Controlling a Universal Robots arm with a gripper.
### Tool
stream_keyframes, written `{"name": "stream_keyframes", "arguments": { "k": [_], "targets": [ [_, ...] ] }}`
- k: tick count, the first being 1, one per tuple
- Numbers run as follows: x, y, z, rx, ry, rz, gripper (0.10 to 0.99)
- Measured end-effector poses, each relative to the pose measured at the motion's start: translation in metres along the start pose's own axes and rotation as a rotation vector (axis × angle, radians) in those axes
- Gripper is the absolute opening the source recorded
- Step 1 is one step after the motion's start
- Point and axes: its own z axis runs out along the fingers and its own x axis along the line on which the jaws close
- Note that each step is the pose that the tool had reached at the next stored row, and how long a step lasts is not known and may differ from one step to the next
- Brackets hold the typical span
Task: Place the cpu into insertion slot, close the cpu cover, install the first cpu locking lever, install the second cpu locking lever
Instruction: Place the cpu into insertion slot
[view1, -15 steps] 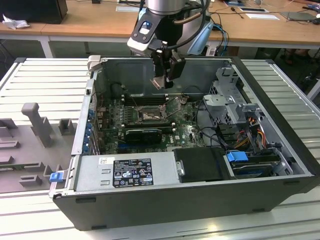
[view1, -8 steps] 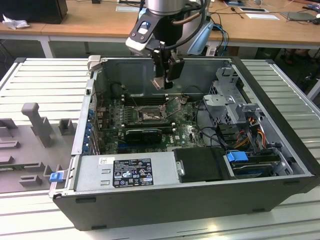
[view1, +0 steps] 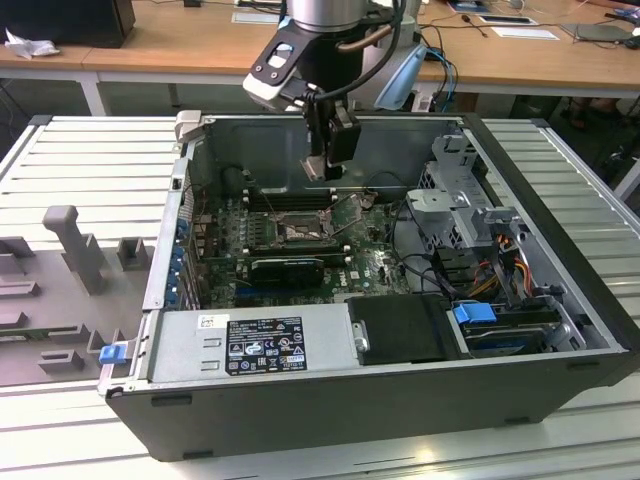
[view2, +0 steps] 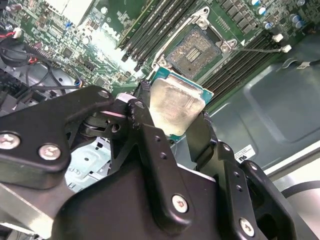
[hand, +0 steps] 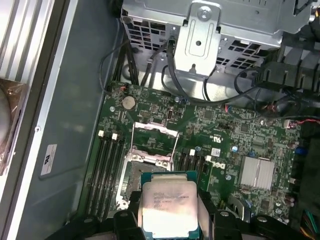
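My gripper (view1: 324, 172) hangs inside the open computer case, shut on the cpu (hand: 167, 207). The chip is flat and square, with a pale silver top and a green rim. In both wrist views black fingers (view2: 146, 131) press on two opposite edges of the cpu (view2: 175, 102). The insertion slot (view2: 194, 49) lies open on the green board a short way beyond the chip, its dull metallic centre bare. In the exterior view the insertion slot (view1: 300, 232) sits just below and in front of the gripper. The cpu cover (hand: 154, 131) is swung up off the slot, on its side toward the drive cage.
Memory slots (view1: 290, 198) run beside the socket and more black memory slots lie in front of it. A metal drive cage (view1: 455, 190) with cables fills the case at the exterior view's right. The power supply (view1: 250, 345) is at the front. Grey fixtures (view1: 75, 250) stand outside the case.
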Motion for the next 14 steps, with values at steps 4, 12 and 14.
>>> {"name": "stream_keyframes", "arguments": {
  "k": [4, 12, 14],
  "targets": [
    [0.0000, -0.0002, 0.0014, 0.000, -0.0004, 0.005, 0.529],
    [-0.0001, -0.0008, 0.0079, 0.000, -0.0005, 0.005, 0.529],
    [-0.0002, -0.0010, 0.0103, 0.000, -0.0004, 0.005, 0.529]
  ]
}}
